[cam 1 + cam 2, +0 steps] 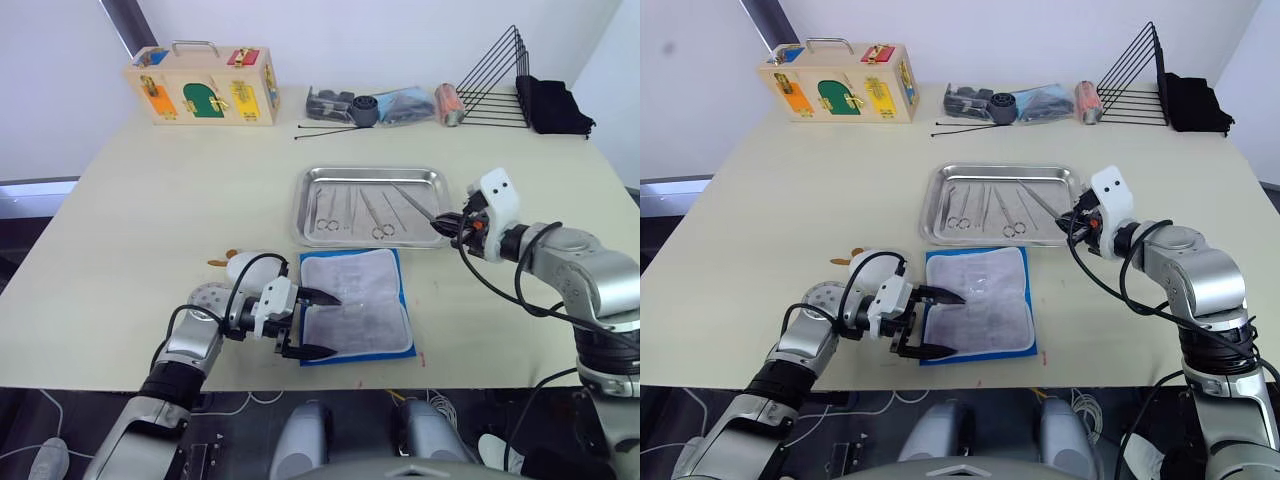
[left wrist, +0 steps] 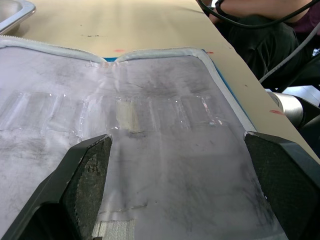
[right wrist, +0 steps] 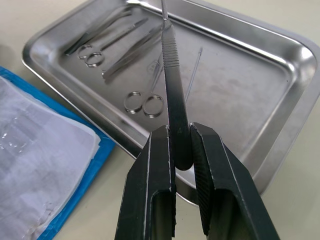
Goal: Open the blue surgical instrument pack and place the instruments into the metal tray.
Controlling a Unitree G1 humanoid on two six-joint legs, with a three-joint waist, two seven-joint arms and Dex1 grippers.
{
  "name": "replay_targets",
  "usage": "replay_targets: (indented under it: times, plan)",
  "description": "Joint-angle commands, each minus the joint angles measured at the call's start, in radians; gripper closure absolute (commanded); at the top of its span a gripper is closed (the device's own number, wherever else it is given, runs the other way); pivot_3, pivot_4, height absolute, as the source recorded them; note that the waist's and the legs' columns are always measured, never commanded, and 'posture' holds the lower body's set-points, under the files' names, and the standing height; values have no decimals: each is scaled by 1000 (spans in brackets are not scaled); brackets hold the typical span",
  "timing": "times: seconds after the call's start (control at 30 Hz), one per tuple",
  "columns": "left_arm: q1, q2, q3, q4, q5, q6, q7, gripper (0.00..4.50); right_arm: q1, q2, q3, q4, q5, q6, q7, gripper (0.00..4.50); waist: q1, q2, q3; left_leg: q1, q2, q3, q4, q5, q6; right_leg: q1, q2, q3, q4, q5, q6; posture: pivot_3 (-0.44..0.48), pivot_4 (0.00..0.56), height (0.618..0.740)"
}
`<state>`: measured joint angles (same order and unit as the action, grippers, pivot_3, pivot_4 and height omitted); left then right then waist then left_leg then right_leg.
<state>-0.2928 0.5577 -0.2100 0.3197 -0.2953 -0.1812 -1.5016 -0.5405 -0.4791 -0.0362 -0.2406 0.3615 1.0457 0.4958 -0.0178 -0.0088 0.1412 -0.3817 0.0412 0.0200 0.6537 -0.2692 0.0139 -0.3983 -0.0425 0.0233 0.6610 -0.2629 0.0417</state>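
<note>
Your right gripper [image 3: 181, 137] is clamping the dark slim tool [image 3: 172, 90] over the metal tray [image 1: 372, 179], where silvery instruments [image 1: 350, 212] are lying. Your left gripper [image 1: 318, 325] is resting spread apart on the opened pack [image 1: 358, 304], beside the tray.

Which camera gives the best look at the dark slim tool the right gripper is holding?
The right wrist view: the dark slim tool runs up the frame, pinched between the right gripper's fingers over the metal tray. Both eye views show it as a thin sliver at the tray's right end.
</note>
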Motion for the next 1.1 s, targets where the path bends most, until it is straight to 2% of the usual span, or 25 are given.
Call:
replay_targets:
  times: [0.03, 0.3, 0.63, 1.1]
  plan:
    - [35, 8, -42, 23, 41, 35, -9, 0, -47, 59, -21, 37, -35, 5, -109, 4495, 0, 0, 0, 0, 0, 0, 0, 0, 0, 0, 0, 0, 0, 0, 0, 0, 150, 740]
    - [37, 7, -38, 32, 42, 29, -8, 0, -75, 202, 3, 116, -87, 4, -252, 4495, 0, 1, 0, -1, 0, 0, 0, 0, 0, -1, 0, 0, 0, 0, 0, 0, 150, 740]
    - [41, 0, -35, 44, 43, 18, -1, 0, -96, 310, -10, 171, -125, 24, -369, 4495, -1, 1, 0, -1, 0, 0, 0, 0, 0, -1, 0, 0, 0, 0, 0, 0, 150, 740]
    - [42, -7, -33, 85, 53, -18, 5, 0, -119, 352, -24, 260, -143, 15, -414, 4495, -4, 1, 0, 0, 0, -1, -1, 0, 0, -1, 0, 0, 0, 0, 0, 0, 150, 740]
